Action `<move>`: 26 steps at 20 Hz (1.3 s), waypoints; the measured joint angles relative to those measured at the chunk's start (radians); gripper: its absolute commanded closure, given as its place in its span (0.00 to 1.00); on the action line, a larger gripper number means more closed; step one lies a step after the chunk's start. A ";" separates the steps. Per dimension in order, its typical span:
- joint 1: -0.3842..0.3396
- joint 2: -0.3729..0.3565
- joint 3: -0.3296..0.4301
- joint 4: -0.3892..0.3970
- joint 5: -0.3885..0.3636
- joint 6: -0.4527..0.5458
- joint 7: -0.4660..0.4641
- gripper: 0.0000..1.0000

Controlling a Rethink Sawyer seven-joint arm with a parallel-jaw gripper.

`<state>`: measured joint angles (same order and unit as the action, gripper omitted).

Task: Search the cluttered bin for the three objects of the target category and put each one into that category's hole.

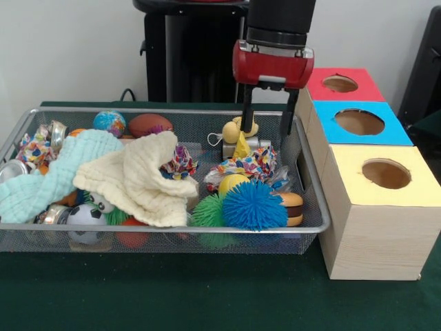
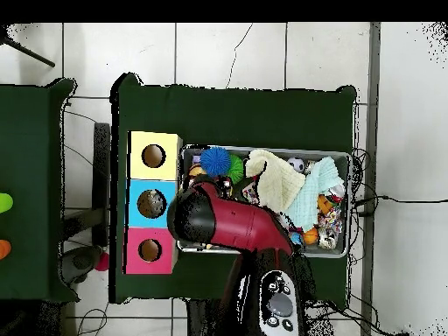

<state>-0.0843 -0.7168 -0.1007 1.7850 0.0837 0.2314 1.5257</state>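
Front view: gripper (image 1: 269,131) with fingers released, spread wide over a yellow toy at the wire-mesh bin's (image 1: 313,227) far right corner; no plastic bottle can be made out among cloths and spiky balls. Overhead, the arm hides this; red-faced hole (image 2: 150,250) lies beside the bin

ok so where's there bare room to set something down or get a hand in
Bare green table lies in front of the bin and the yellow-faced box. Inside the bin it is crowded: cloths, balls and toys fill it. The open pincer hangs over its far corner beside the boxes.
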 measured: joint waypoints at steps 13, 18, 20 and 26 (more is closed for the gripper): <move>-0.007 0.046 0.050 0.030 0.000 -0.067 0.000 0.00; -0.005 0.069 0.047 0.044 0.008 -0.125 0.000 0.00; -0.002 0.076 0.042 0.047 0.017 -0.138 0.000 0.00; 0.021 0.105 0.015 0.059 0.089 -0.182 0.013 0.00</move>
<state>-0.0635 -0.6118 -0.0854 1.8439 0.1722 0.0495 1.5390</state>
